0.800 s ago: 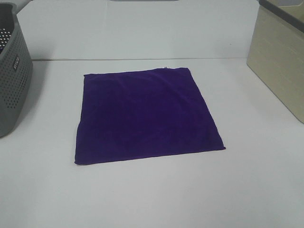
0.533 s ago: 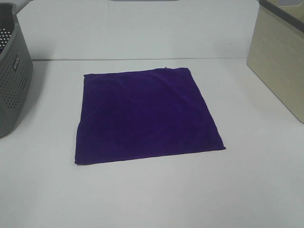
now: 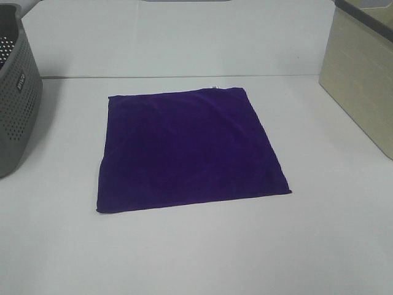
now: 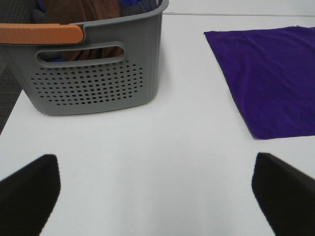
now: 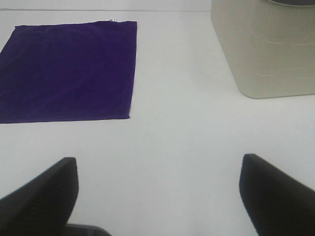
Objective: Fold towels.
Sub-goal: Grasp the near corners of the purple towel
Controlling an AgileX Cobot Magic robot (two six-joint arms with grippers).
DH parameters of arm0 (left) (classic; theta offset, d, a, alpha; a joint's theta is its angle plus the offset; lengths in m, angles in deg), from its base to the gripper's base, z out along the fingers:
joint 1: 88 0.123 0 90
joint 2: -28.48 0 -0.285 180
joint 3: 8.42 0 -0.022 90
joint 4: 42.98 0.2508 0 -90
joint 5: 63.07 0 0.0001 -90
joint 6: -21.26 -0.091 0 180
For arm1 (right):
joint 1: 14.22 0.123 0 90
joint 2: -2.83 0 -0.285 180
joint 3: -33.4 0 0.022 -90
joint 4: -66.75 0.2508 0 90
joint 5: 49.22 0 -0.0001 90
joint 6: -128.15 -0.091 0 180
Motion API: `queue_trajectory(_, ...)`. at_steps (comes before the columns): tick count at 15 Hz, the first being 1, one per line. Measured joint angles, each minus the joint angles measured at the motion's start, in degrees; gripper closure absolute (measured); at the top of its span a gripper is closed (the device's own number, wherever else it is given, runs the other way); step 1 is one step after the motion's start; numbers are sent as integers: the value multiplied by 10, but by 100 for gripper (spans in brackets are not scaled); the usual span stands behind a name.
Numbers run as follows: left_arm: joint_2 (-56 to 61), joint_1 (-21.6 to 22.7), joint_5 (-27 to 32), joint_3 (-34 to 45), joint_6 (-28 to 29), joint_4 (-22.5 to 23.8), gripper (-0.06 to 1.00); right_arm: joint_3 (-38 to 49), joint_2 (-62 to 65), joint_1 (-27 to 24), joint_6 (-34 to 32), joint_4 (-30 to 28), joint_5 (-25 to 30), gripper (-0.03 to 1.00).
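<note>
- The towel (image 3: 190, 147) lies spread flat on the table (image 3: 202, 252), in the middle of the high view and a little left of centre.
- All four corners show, and no edge is turned over or doubled.
- Its tag (image 3: 214, 86) sits on the far edge, near the upper right corner of the towel.
- A grey basket (image 3: 15, 98) stands at the left edge of the high view, well apart from the towel. The left wrist view shows brown cloth (image 4: 83, 10) inside it.
- A beige bin (image 3: 362, 80) stands at the upper right of the high view, also well apart from the towel.
- Neither arm shows in the high view.
- The left gripper (image 4: 157, 194) has its jaws spread wide and nothing between them. It is over bare table, with one towel corner ahead of it and apart from it.
- The right gripper (image 5: 160, 194) is likewise wide open and empty, over bare table and apart from the towel's edge.
- Judged from this, no fold is made and nothing has hold of the towel. The whole task is left: reaching the towel, gripping an edge or corners, and making every fold.
</note>
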State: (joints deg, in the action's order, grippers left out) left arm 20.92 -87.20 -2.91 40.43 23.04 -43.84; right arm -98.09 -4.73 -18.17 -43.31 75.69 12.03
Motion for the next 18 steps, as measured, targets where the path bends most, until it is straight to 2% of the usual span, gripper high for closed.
queue_trajectory(15, 0, 0, 0, 0, -1, 0, -5, 0, 0, 0, 0, -7, 0, 10)
queue_trajectory(17, 0, 0, 0, 0, -1, 0, -5, 0, 0, 0, 0, -11, 0, 9)
queue_trajectory(18, 0, 0, 0, 0, -1, 0, -5, 0, 0, 0, 1, -11, 0, 5)
